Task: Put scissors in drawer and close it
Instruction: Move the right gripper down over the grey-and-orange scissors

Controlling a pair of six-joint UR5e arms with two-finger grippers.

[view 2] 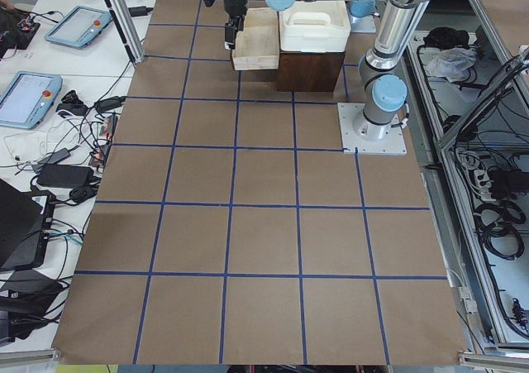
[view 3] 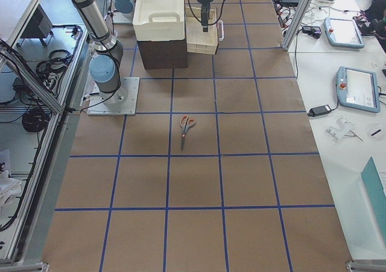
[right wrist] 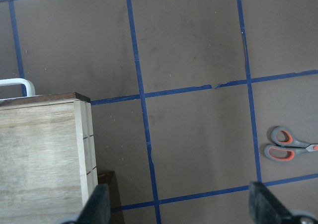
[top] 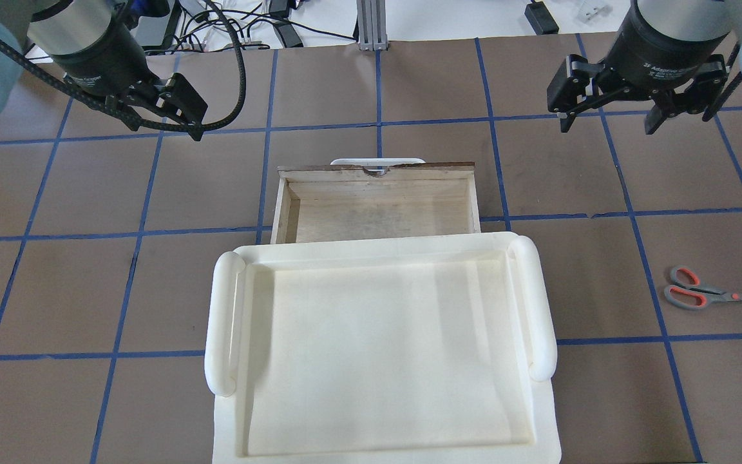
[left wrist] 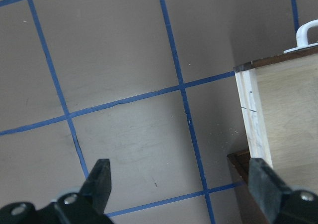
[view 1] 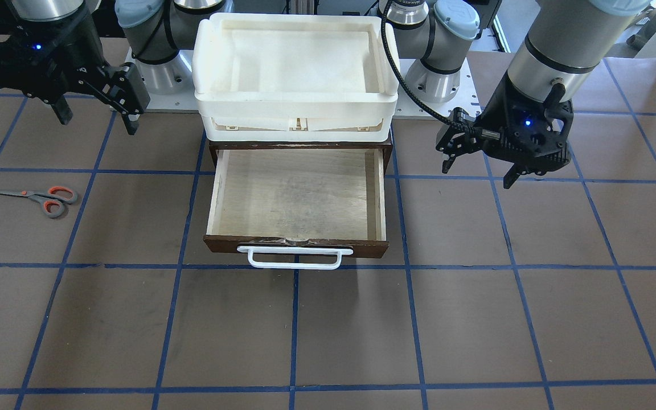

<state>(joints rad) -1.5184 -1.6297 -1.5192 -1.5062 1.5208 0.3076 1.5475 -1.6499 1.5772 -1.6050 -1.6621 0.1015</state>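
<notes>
The scissors (view 1: 37,199) lie flat on the brown table, grey handles lined with orange-red; they also show in the overhead view (top: 699,295), the right side view (view 3: 186,127) and the right wrist view (right wrist: 285,147). The drawer (view 1: 296,244) is pulled out with nothing in it, showing its pale plywood floor and white bar handle (view 1: 294,257); its front edge shows from overhead (top: 377,171). My right gripper (view 1: 99,125) hangs open and empty above the table, between the drawer and the scissors (top: 608,127). My left gripper (view 1: 477,175) hangs open and empty on the drawer's other side (top: 165,116).
A white plastic tray (view 1: 296,105) sits on top of the dark brown cabinet (view 1: 388,149) that holds the drawer, between the two arm bases. Blue tape lines grid the table. Tablets and cables lie on side benches beyond the table's edge (view 3: 356,88).
</notes>
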